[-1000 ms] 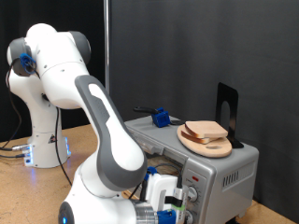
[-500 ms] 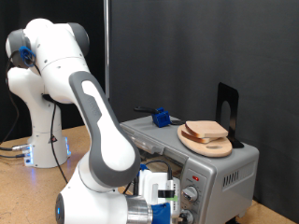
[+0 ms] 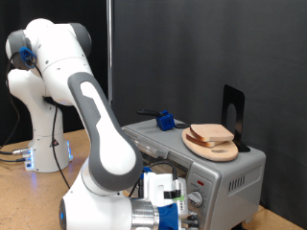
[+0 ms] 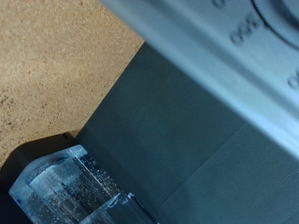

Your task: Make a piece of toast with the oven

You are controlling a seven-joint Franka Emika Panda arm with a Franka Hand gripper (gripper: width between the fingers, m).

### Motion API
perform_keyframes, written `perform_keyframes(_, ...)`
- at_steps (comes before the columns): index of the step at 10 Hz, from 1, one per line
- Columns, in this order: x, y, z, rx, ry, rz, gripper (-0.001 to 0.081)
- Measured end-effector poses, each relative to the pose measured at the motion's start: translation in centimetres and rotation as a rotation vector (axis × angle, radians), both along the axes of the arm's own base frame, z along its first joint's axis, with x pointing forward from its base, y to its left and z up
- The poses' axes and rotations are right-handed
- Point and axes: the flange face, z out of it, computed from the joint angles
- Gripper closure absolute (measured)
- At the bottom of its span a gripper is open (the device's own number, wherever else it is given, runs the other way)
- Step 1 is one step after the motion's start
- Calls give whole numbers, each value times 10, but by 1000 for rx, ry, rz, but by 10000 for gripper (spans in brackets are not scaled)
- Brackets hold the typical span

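- The gripper (image 3: pixel 171 203) sits low at the bottom centre of the exterior view, right in front of the oven (image 3: pixel 213 172), at the level of the control panel.
- How far the fingers stand apart cannot be told: in the exterior view the hand is partly cut off by the frame edge, and nothing shows between the fingers.
- In the wrist view one clear, speckled fingertip (image 4: pixel 70 191) shows at the lower left, in front of the dark backdrop, with the silver control strip and printed dial figures across the upper right.
- The sandy-brown table (image 4: pixel 47 65) fills the upper left of the wrist view.
- Two slices of toast (image 3: pixel 211 134) lie stacked on the round wooden board (image 3: pixel 209 146), which rests on top of the oven at the right of the exterior view, well apart from the gripper.
- A small blue object (image 3: pixel 165 121) sits on the oven top to the left of the board, and a black bracket (image 3: pixel 233 115) stands upright behind it.
- Compared with half a second ago, the arm's pose is almost unchanged; the hand has shifted only slightly at the oven front, and the toast, board and blue object lie as they did.
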Motion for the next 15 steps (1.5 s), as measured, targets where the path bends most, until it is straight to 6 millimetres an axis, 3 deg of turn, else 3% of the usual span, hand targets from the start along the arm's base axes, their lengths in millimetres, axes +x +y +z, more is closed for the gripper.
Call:
perform_keyframes(6,0,2,1,6,16,-4,737)
perform_keyframes(8,-1,-2,-2,1,37,-19,485)
perform_keyframes(9,-1,-6,-2,-1,59,-29,485)
perform_keyframes(10,-2,-8,-4,-1,107,-25,295)
perform_keyframes(11,-6,-10,-6,-1,218,1,160)
perform_keyframes(12,-7,-12,-6,-3,308,10,160)
perform_keyframes(13,-7,-12,-8,0,347,8,34)
perform_keyframes(15,-7,-12,-8,2,358,6,8)
